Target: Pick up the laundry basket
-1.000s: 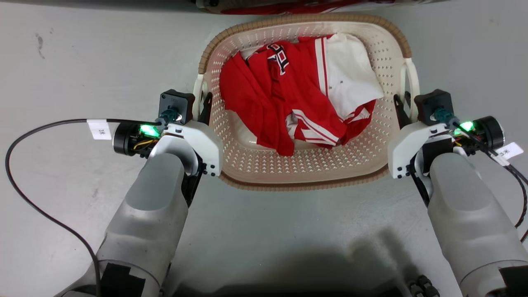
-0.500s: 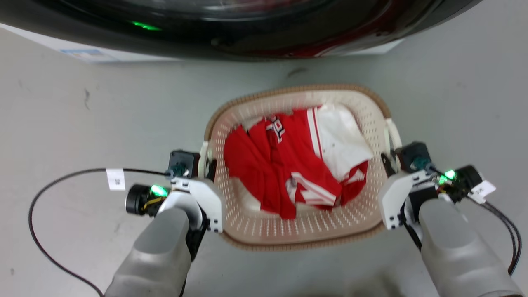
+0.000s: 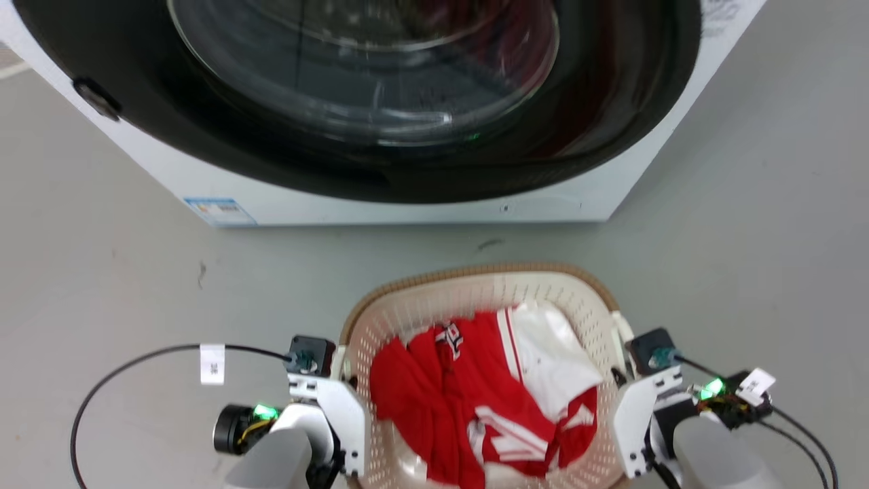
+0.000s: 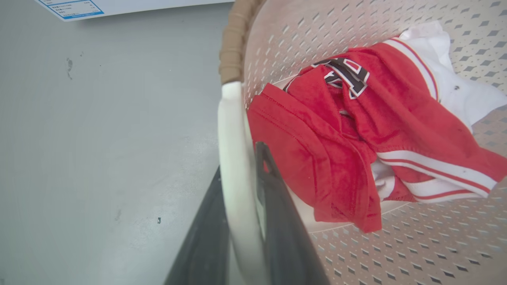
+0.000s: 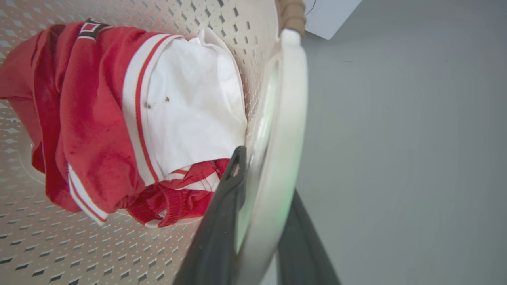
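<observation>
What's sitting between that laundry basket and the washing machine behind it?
Nothing stands there. The head view shows bare grey floor between the laundry basket and the washing machine, with just a small dark mark on it.

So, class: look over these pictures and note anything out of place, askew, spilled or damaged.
Nothing serious. The basket looks intact, with the clothes crumpled but wholly inside it, nothing spilled. Only small blemishes: dark specks on the white garment and a scuff on the floor.

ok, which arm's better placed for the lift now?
Neither alone: on the laundry basket, left gripper clamps the left handle, right gripper the right handle. Lift with both, evenly.
</observation>
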Motion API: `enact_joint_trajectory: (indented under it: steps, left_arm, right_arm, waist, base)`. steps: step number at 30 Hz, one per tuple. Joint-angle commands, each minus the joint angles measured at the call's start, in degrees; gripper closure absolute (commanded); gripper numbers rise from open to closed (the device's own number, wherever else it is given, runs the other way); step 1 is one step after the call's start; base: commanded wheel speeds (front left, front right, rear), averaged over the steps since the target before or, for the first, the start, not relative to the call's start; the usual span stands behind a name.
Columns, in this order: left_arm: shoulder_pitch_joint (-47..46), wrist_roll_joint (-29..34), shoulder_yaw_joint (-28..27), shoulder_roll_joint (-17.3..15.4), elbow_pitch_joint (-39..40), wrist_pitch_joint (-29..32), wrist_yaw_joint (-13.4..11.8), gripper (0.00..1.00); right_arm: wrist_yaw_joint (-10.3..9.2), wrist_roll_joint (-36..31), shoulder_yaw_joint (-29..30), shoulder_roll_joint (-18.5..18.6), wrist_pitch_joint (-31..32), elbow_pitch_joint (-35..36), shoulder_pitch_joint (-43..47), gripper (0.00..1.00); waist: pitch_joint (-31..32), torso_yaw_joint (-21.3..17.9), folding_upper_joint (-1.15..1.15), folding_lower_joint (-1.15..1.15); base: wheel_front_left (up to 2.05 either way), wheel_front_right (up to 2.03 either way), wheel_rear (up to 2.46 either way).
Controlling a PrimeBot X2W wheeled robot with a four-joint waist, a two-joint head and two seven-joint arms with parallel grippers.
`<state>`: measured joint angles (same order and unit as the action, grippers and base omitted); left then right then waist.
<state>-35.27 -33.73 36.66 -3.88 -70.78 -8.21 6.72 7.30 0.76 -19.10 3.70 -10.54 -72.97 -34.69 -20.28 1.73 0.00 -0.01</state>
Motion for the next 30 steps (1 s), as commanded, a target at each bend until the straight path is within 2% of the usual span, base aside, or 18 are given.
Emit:
enact_joint_trajectory:
  steps: [1,15,30]
  left_arm:
    - [1.13,-0.24,1.16,1.79,0.52,0.59,1.32,1.00]
    - [6.34,-6.22,6.70,0.69,0.46,7.79,1.29,1.00]
    - [4.89,-12.69,11.17,-1.32,2.47,16.52,1.27,1.00]
  right_arm:
    - [0.34,0.91,-1.85,-1.48,0.34,0.68,0.93,1.00]
    - [0.55,13.72,-15.18,-1.66,10.21,2.39,8.49,1.00]
    - [0.55,21.97,-22.58,-1.63,16.12,2.04,5.27,1.00]
  waist:
    - [4.73,-0.47,0.00,0.01]
    - [18.32,-2.10,0.00,0.01]
    - [22.47,-2.57,0.00,0.01]
  base:
    - [0.00,0.00,0.00]
    - [0.00,0.00,0.00]
    - [0.00,0.00,0.00]
